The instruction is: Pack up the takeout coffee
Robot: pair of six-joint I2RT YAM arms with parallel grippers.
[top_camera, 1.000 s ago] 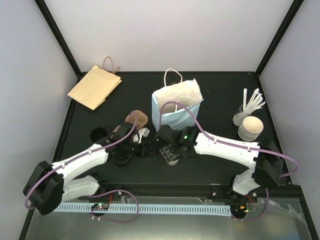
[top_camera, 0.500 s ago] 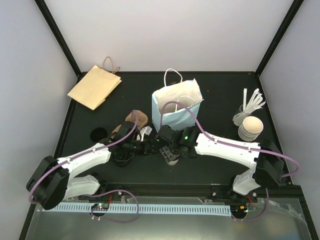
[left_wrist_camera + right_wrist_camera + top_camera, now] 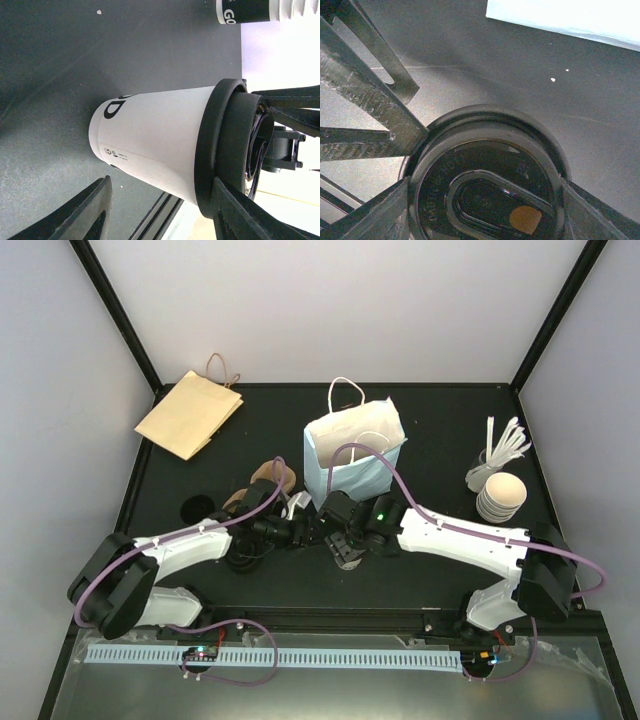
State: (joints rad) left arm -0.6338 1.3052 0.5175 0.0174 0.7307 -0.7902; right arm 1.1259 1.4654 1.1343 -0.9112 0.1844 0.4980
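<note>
The takeout coffee (image 3: 155,145), a white paper cup with a black lid (image 3: 487,175), stands at the table's middle, mostly hidden under both grippers in the top view. My right gripper (image 3: 487,212) comes down from above, its fingers (image 3: 380,210) pressed against both sides of the lid rim; it shows in the top view (image 3: 337,537) too. My left gripper (image 3: 160,205) is open, its jaws spread wide beside the cup, one finger (image 3: 240,215) touching the lid edge. It reaches in from the left (image 3: 303,528).
A standing pale-blue bag (image 3: 355,452) is just behind the cup. A flat brown bag (image 3: 190,412) lies back left. A brown object (image 3: 270,478) and a loose black lid (image 3: 197,508) sit left of centre. Stacked cups and cutlery (image 3: 498,485) stand right.
My left arm has swung right, bringing its open gripper up against the cup. My right gripper has stayed on the lid, shifting only slightly.
</note>
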